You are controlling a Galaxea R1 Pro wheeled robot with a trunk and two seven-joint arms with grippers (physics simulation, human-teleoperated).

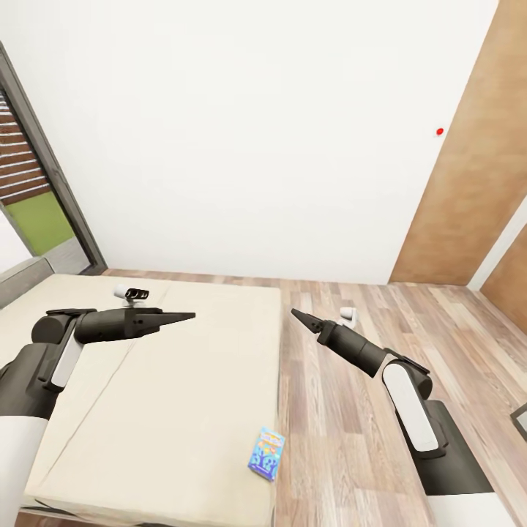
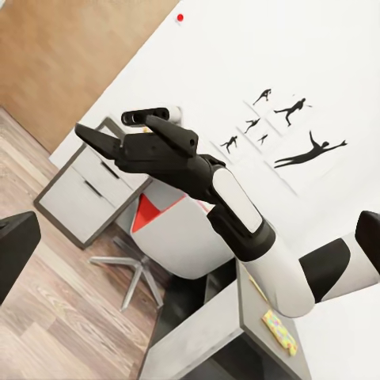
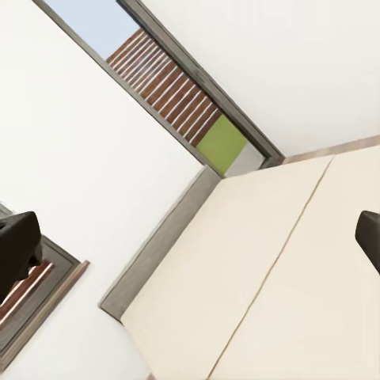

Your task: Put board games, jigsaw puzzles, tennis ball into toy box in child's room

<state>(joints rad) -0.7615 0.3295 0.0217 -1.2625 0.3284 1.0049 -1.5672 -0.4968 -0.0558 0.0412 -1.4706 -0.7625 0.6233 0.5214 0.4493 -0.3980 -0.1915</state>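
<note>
Left gripper [image 1: 183, 316]: held over the middle of the bed, pointing right; its fingers are spread wide open, nothing between them.
Right gripper [image 1: 298, 315]: held over the floor just right of the bed's edge, pointing left and away; fingers likewise spread wide open, carrying nothing.
Blue board game [image 1: 266, 453]: flat on the near right corner of the mattress, close to the edge, nearer than both grippers and well apart from them.
Bed [image 1: 183, 410]: beige two-part mattress with a seam running near to far; grey headboard [image 3: 158, 241] at its left.
Desk [image 2: 210, 336]: seen from the left wrist, a grey top with a bright jigsaw puzzle [image 2: 280, 331] on it, beside a red-and-white swivel chair [image 2: 170, 229].
Risk: the box is thin and sits near the mattress edge; a descending finger could nudge it off onto the wooden floor [image 1: 351, 432].
Risk: the open fingers must stay spread for the reach, or they will only push the box.
</note>
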